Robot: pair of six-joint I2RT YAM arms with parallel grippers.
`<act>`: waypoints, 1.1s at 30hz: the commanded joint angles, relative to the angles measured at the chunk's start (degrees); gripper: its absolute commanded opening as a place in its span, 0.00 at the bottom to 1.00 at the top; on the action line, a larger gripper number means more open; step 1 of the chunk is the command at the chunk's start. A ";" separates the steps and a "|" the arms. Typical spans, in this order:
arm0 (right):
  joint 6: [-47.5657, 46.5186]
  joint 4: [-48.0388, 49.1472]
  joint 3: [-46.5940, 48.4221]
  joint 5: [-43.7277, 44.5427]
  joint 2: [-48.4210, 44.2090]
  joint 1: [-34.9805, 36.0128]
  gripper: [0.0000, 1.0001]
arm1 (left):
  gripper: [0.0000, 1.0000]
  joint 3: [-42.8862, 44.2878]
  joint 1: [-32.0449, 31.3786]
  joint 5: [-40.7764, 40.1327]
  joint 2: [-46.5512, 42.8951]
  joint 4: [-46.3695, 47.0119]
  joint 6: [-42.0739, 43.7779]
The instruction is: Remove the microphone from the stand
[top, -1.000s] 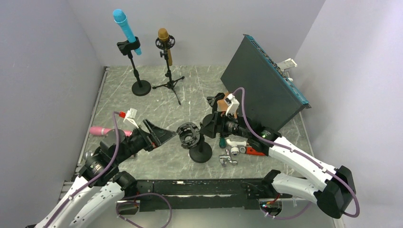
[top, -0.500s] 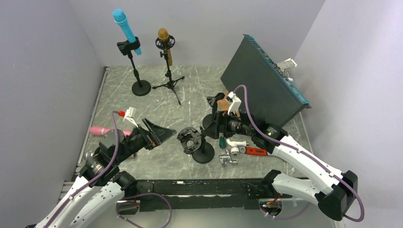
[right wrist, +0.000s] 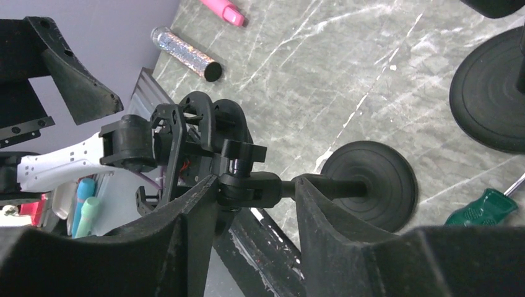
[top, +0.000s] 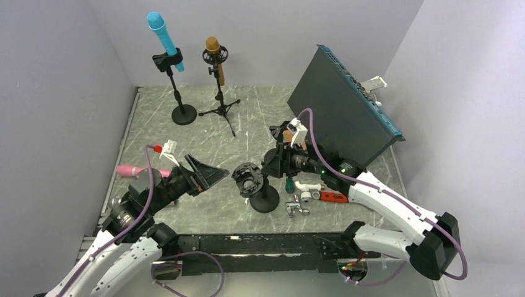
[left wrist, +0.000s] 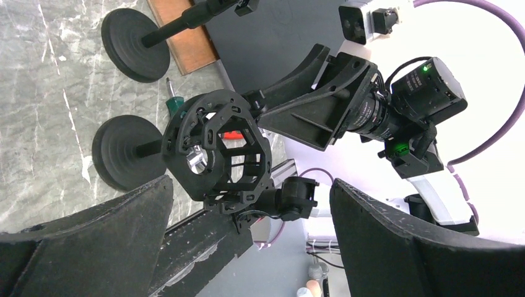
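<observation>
A black shock-mount stand stands on a round base between my grippers, and its cage holds no microphone. My left gripper is open and empty just left of the cage. My right gripper is open, and the stand's swivel joint lies across its fingertips. A pink microphone lies on the table behind my left arm. A blue microphone sits in a clip stand and a gold microphone in a tripod mount, both at the back.
A glittery silver microphone lies near the pink one. A second round-base stand stands behind my right gripper. A green screwdriver, a white fitting and a red tool lie right of the stand. A dark panel leans at the back right.
The shock-mount stand has shifted slightly to the right and its cage has tilted a little. My right wrist has edged back and left. My left gripper has stayed still and open.
</observation>
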 commanded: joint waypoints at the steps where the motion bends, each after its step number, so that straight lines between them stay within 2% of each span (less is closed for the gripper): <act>1: -1.27 0.89 -5.23 3.53 -0.18 -0.28 0.47 | 0.99 0.88 -0.18 0.35 -0.14 2.83 0.07; 9: 0.65 2.81 -13.81 2.95 -0.93 -0.30 0.39 | 0.99 1.07 -0.20 0.05 -0.69 2.08 0.59; 16: 0.20 1.24 -16.02 4.55 -1.49 -0.28 0.39 | 0.99 0.17 -0.21 -0.29 -2.24 2.03 0.09; 18: 0.07 1.23 -15.29 5.12 -1.21 -0.32 0.43 | 0.99 0.14 -0.14 -0.55 -2.55 1.89 0.12; 26: -3.41 -3.42 -3.16 6.94 -0.54 -0.28 0.73 | 0.99 5.75 -0.19 -2.84 0.03 -4.57 5.06; 33: -7.22 -7.72 7.14 10.36 -2.17 -0.28 0.84 | 0.99 17.93 -0.15 -11.21 8.26 -14.00 15.12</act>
